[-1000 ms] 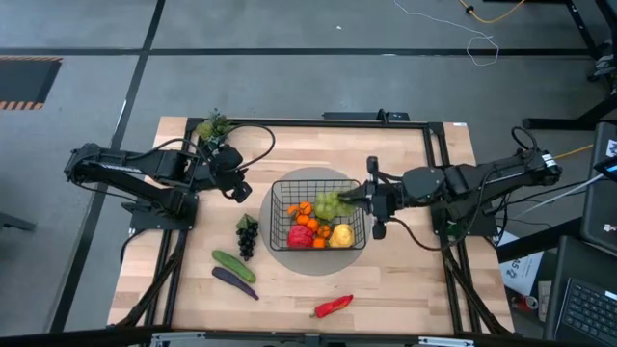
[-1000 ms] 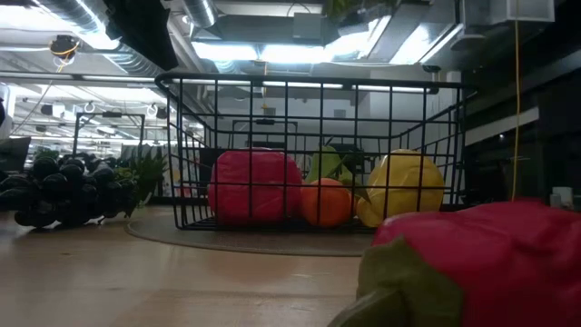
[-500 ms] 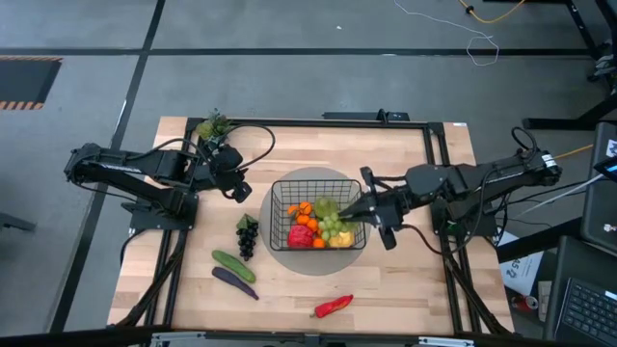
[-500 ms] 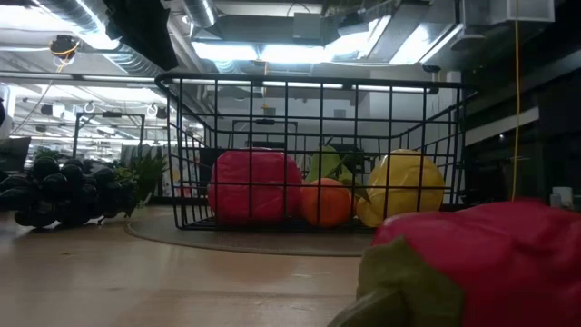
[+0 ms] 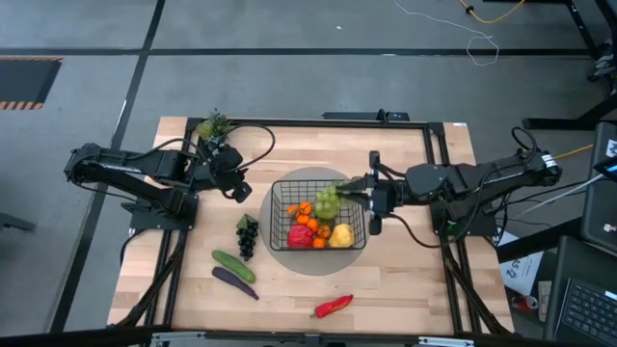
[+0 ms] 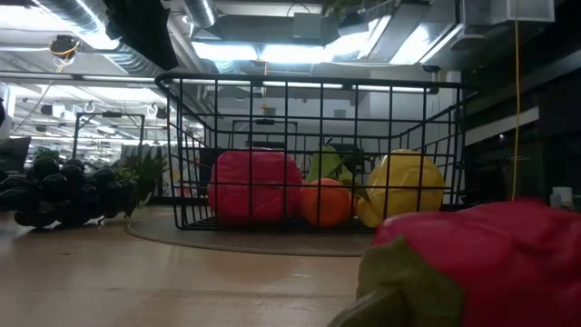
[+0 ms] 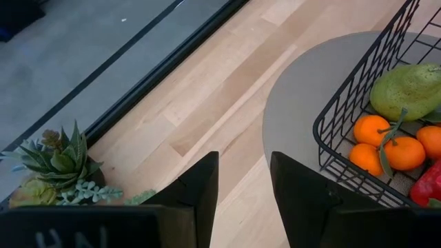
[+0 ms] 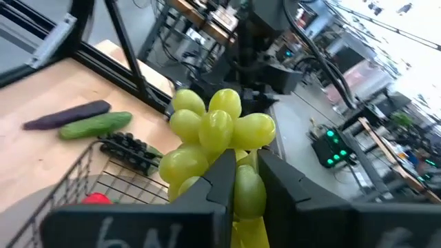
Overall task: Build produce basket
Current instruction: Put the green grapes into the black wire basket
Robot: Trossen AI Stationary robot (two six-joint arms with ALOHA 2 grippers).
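The black wire basket point(image 5: 318, 220) stands on a round grey mat. It holds a red apple point(image 6: 254, 186), oranges point(image 6: 327, 202), a yellow lemon point(image 6: 404, 186) and a green pear point(image 7: 410, 89). My right gripper point(image 5: 349, 193) is over the basket's far right part, shut on a bunch of green grapes point(image 5: 330, 200). Dark grapes point(image 5: 247, 236), a cucumber point(image 5: 233, 265), an eggplant point(image 5: 234, 281) and a red pepper point(image 5: 333, 306) lie on the table. My left gripper point(image 5: 236, 188) waits open, left of the basket. My right gripper pinches the green grapes between its two fingers point(image 8: 220, 182), on the grapes at the bunch's nearer end point(image 8: 248, 189). It comes level from the table's right. The rest of the bunch point(image 8: 213, 127) sticks out past the fingertips, lifted clear over the basket.
A small leafy potted plant point(image 5: 212, 125) stands at the far left corner, close to my left gripper. The grey mat point(image 7: 303, 103) shows bare between that gripper and the basket. Bare wood lies along the near edge to the right of the pepper.
My right gripper swung with the green grapes toward the near edge and turned, carrying the bunch low over the basket's fruit. It then swung back toward the far edge and levelled out. The grapes stayed in its hold throughout.
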